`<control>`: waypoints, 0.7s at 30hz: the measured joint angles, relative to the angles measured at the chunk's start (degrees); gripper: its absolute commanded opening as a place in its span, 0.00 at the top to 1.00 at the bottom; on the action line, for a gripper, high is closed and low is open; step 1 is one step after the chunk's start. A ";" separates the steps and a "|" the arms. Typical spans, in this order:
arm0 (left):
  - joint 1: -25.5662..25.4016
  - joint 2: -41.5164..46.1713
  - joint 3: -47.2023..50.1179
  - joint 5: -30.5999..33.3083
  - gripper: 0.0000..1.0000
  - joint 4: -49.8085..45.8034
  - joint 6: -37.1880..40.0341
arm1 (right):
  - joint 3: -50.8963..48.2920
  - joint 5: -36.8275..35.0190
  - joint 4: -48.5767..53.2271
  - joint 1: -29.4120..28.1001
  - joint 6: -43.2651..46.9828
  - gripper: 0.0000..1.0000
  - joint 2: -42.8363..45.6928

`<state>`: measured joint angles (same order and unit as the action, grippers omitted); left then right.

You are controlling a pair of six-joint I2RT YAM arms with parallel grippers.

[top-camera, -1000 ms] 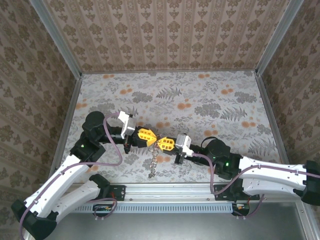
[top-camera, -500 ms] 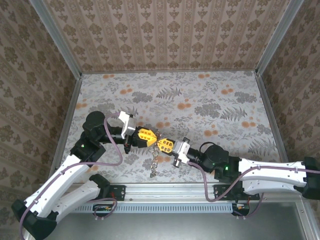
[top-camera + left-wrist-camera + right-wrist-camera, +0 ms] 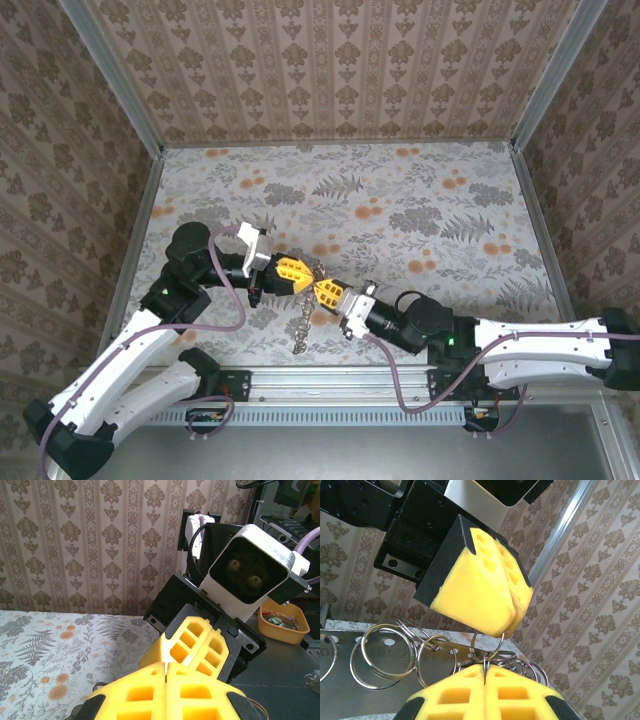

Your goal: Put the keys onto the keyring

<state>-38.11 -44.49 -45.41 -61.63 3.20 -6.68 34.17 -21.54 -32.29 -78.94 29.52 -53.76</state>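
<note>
Probably light, floppy and slippery, the keyring [image 3: 302,325] dangles toward six o'clock between the left hand [image 3: 298,272] and right hand [image 3: 324,290], both pinching its thin wire loops; best held by one loop's rim.

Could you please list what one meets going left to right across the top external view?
White left arm link, left wrist's white camera box, yellow-fingered left gripper, yellow-fingered right gripper, right wrist's white camera box, white right arm link. The silver ring chain hangs where the grippers meet.
</note>
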 measured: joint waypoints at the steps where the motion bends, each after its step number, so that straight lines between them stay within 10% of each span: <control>1: 0.00 0.00 0.00 -0.04 1.00 -0.02 0.00 | 0.11 -0.44 0.26 -0.15 0.42 1.00 0.00; 21: 1.46 -0.02 0.00 -0.96 1.00 0.07 -0.74 | 1.03 -5.09 1.86 -2.34 4.87 1.00 -0.02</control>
<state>-36.64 -44.51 -45.41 -62.59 3.27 -7.42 35.20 -26.63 -30.44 -81.28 34.39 -53.78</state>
